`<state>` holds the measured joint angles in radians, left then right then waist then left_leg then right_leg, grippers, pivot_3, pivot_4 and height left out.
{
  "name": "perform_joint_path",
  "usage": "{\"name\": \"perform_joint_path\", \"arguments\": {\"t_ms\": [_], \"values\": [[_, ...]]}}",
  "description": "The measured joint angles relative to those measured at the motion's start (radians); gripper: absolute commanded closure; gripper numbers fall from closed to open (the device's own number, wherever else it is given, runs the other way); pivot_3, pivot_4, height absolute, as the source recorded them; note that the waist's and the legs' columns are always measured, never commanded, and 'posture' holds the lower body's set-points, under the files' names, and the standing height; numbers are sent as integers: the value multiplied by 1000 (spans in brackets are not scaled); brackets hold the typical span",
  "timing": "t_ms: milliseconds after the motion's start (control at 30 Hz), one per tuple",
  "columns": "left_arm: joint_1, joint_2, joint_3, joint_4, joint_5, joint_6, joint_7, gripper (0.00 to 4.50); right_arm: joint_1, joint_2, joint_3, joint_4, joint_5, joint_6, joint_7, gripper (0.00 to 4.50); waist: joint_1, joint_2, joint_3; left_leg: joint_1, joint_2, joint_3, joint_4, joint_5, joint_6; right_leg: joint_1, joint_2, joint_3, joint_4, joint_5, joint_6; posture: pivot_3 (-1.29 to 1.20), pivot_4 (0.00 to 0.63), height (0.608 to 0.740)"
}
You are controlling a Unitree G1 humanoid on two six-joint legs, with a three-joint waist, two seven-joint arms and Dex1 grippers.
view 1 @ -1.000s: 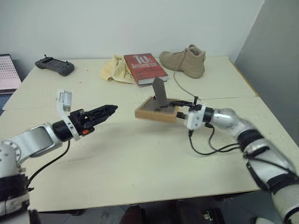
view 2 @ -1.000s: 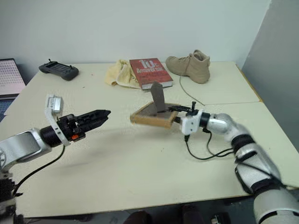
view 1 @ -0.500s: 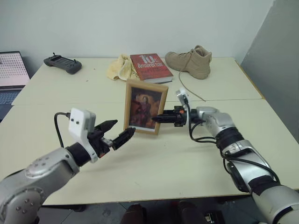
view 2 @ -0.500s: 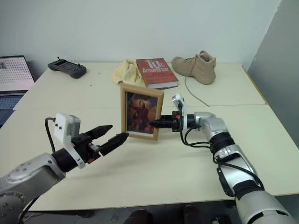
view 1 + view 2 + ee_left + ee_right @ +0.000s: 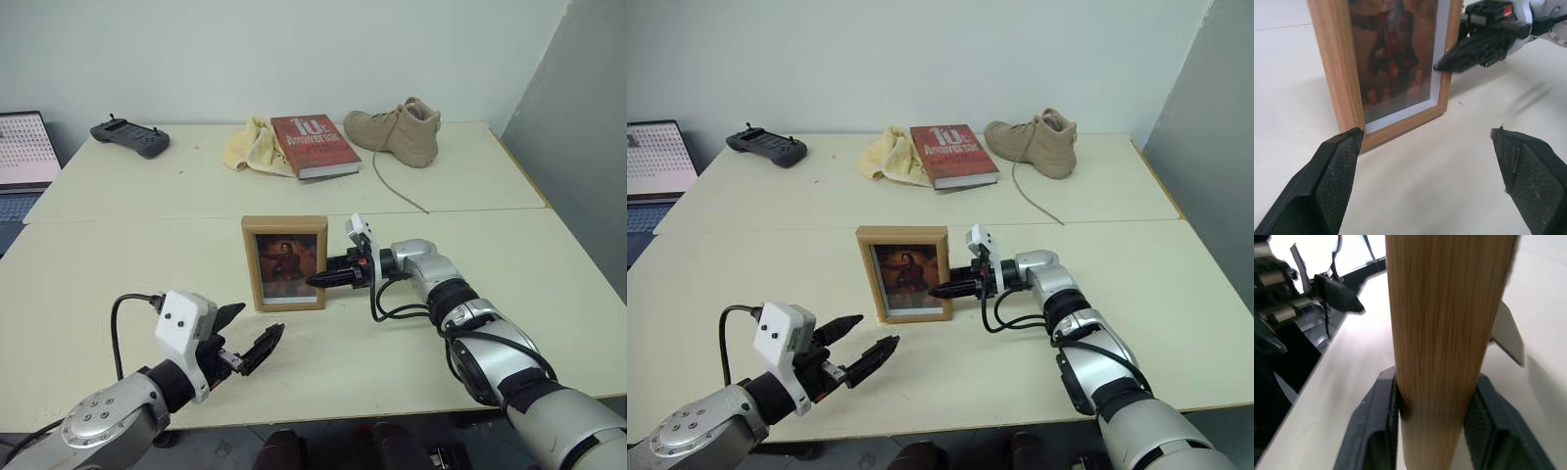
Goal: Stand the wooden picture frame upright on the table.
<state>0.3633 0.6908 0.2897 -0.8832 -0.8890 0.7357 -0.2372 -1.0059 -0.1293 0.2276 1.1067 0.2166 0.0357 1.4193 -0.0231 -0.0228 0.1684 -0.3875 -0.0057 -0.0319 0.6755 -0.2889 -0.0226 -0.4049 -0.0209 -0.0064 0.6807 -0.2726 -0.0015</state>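
The wooden picture frame [image 5: 285, 262] stands upright on the table [image 5: 411, 362], portrait side facing me. My right gripper [image 5: 318, 279] reaches in level from the right. In the right wrist view its two fingers [image 5: 1376, 416] sit tight against both faces of the frame's right edge [image 5: 1444, 333]. My left gripper [image 5: 260, 321] hovers low near the table's front edge, in front of the frame and apart from it. Its fingers [image 5: 1334, 171] are spread wide with nothing between them.
At the back of the table lie a red book [image 5: 313, 145], a yellow cloth [image 5: 250, 147], a tan boot [image 5: 397, 127] with a trailing lace, and a black controller [image 5: 129, 137]. A laptop [image 5: 20, 147] sits at the far left.
The frame went from tilted flat in my right gripper to standing upright. My left gripper drew back toward the front edge and sank. The camera view shifted too.
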Motion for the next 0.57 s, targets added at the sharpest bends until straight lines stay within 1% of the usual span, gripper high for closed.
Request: {"name": "perform_joint_path", "arguments": {"t_ms": [100, 167, 233, 267, 333, 400, 500, 567], "values": [[-26, 0, -13, 26, 18, -5, -29, 0, 10, -10, -12, 20, -27, -4, -7, 1178, 0, 1, 1, 0, 0, 0, 0, 0, 0, 0, 0, 0, 0, 0, 0, 0, 150, 740], [-43, 0, -23, 32, 28, -5, -43, 0, 10, -32, -23, 20, -40, -9, -10, 609, 0, 1, 1, 0, 0, 0, 0, 0, 0, 0, 0, 0, 0, 0, 0, 0, 150, 740], [-55, 1, -26, 35, 37, -5, -60, 0, 11, -56, -36, 20, -44, -10, -15, 143, -1, 1, 1, 0, 0, 0, 0, 0, 0, 0, 0, 0, 0, 0, 0, 0, 150, 740], [-61, 3, -26, 37, 37, -5, -68, 0, 18, -73, -43, 11, -49, -10, -14, 60, -1, 1, 1, 0, 0, 0, 0, 0, 0, 0, 0, 0, 0, 0, 0, 0, 150, 740], [-63, 17, -12, 52, 20, 2, -93, 0, 60, -123, -47, -38, -56, -10, -2, 60, 3, 1, 1, 0, 0, 0, 0, 0, 0, 0, 0, 0, 0, 0, 0, 0, 150, 740], [-64, 42, 27, 76, -28, 30, -114, 0, 114, -184, -48, -100, -60, 1, 11, 60, 5, 1, 1, -1, 0, 0, 0, 0, 0, 0, 0, 0, 0, 0, 0, 0, 150, 740], [-110, 155, 178, 190, -197, 116, -164, 0, 217, -313, -59, -321, -53, 91, 26, 60, 9, 3, 2, -3, 0, -4, 1, 0, 1, -2, 0, -3, 1, 0, 0, 0, 150, 740], [-154, 234, 277, 285, -259, 159, -195, 0, 261, -391, -85, -495, -21, 193, 34, 60, 9, 5, 3, -4, 0, -5, 1, 0, 1, -2, 0, -5, 0, 0, 0, 0, 150, 740]]}}
